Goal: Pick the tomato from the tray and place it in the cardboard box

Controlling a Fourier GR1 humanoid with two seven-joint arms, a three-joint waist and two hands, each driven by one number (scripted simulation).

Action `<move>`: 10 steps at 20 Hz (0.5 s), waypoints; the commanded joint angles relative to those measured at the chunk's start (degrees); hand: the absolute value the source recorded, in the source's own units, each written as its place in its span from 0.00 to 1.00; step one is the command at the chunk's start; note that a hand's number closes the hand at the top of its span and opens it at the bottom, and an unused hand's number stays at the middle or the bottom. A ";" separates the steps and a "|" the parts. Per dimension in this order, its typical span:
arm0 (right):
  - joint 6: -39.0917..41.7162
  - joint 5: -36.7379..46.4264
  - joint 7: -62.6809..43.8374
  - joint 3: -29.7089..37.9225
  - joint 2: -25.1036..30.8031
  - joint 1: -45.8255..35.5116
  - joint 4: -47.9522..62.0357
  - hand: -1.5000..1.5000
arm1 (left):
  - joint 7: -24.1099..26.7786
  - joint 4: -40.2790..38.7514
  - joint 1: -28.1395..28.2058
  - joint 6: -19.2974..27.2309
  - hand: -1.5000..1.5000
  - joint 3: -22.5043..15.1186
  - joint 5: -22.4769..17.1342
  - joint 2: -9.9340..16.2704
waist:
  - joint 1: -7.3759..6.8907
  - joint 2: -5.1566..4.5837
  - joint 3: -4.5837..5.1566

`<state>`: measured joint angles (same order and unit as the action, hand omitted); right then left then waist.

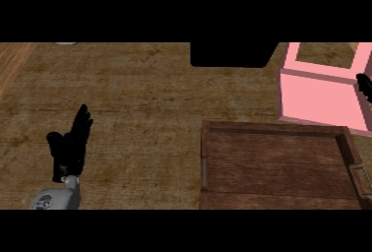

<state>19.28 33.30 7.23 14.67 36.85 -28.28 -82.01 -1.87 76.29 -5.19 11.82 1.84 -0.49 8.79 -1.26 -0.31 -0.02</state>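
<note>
Judging by the right hand (364, 87) barely showing over the pink box (323, 93) at the worktop's right edge, fingers unreadable and tomato unseen, a release could miss; the left hand (70, 145) rests open.

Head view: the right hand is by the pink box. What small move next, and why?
Probably ease the right hand inward over the open top of the pink box. The tray shows no tomato, and only a sliver of that hand shows at the view's right edge by the box; whether it carries the tomato cannot be told.
</note>
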 commanded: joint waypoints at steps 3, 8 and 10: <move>-8.66 5.22 6.55 -1.36 -2.40 -7.61 20.47 1.00 | 0.70 -0.90 0.33 -0.91 0.50 0.17 -0.14 -0.22 | -0.25 -0.09 -0.02; -7.24 4.69 8.15 -1.16 -4.18 -13.66 34.70 0.00 | 0.72 -0.06 0.48 -1.10 0.50 -0.35 0.36 -0.32 | -0.58 -0.16 -0.04; -6.09 2.61 10.73 0.18 -4.50 -15.91 37.86 0.00 | -0.08 -0.60 -1.00 0.53 0.50 -0.40 1.44 -0.80 | -0.20 -0.07 -0.03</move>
<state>11.99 38.07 14.54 13.44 33.21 -40.40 -51.95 -1.49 74.88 -6.48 11.38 1.89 0.06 8.56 -1.75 -0.55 -0.06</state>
